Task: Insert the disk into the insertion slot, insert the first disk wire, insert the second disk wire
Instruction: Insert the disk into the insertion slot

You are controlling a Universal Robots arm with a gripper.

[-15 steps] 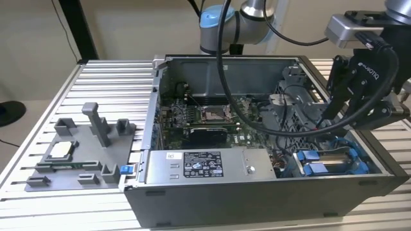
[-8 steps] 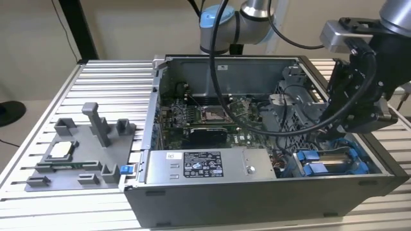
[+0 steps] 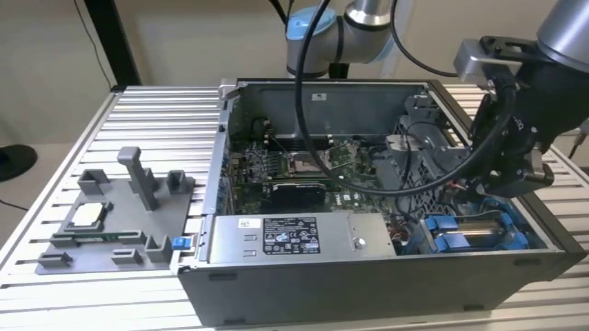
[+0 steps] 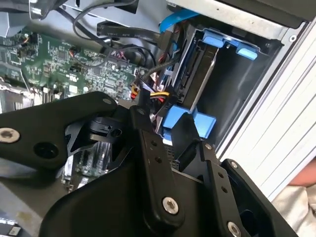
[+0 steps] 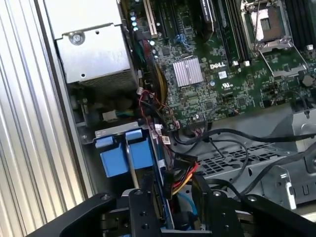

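Observation:
The disk (image 3: 471, 232), silver in its blue carrier, sits in the insertion slot (image 3: 520, 219) at the case's near corner on the exterior view's right. Both wrist views show it as well: the disk (image 4: 200, 69) and its blue carrier (image 5: 121, 155). My gripper (image 3: 492, 189) reaches down into the case just behind that bay. A disk wire with yellow, red and black strands ends in a black plug (image 5: 178, 173). That plug (image 4: 157, 95) lies at the tips of my gripper (image 4: 160, 111), close to the disk's connector end. The gripper (image 5: 175, 190) is shut on it.
A grey power-supply box (image 3: 294, 238) lies along the case's front wall, and the green motherboard (image 3: 304, 162) fills the middle. A perforated metal cage (image 5: 232, 158) and loose black cables (image 5: 247, 138) crowd the space beside the bay. A grey fixture plate (image 3: 110, 221) sits on the slatted table.

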